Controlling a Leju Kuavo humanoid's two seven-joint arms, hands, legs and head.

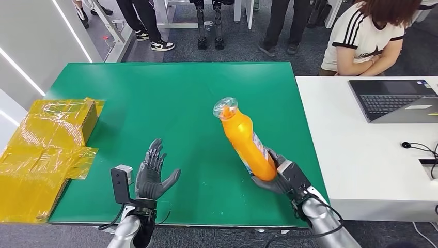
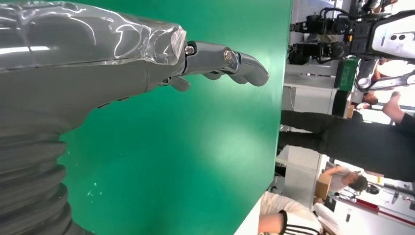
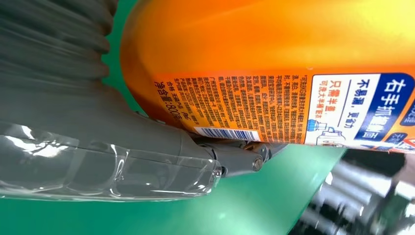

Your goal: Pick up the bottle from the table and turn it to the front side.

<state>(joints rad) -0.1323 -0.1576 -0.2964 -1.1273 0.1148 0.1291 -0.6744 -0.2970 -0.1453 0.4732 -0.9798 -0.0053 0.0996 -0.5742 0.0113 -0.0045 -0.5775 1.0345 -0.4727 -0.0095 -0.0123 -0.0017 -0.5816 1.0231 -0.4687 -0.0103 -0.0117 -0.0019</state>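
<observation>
An orange bottle (image 1: 247,142) with a clear cap is tilted above the green table (image 1: 170,93), cap pointing away from me. My right hand (image 1: 285,176) grips its base end. In the right wrist view the bottle (image 3: 274,63) shows its printed back label with small text and a barcode, pressed against the fingers (image 3: 147,161). My left hand (image 1: 152,173) hovers over the near left part of the table, fingers spread and holding nothing. In the left wrist view that hand (image 2: 122,58) stretches out over bare green surface.
A yellow taped cardboard box (image 1: 49,150) sits at the table's left edge. A white desk (image 1: 356,150) with a laptop (image 1: 397,98) adjoins on the right. A person in a white shirt (image 1: 364,36) sits behind it; others stand beyond the far edge.
</observation>
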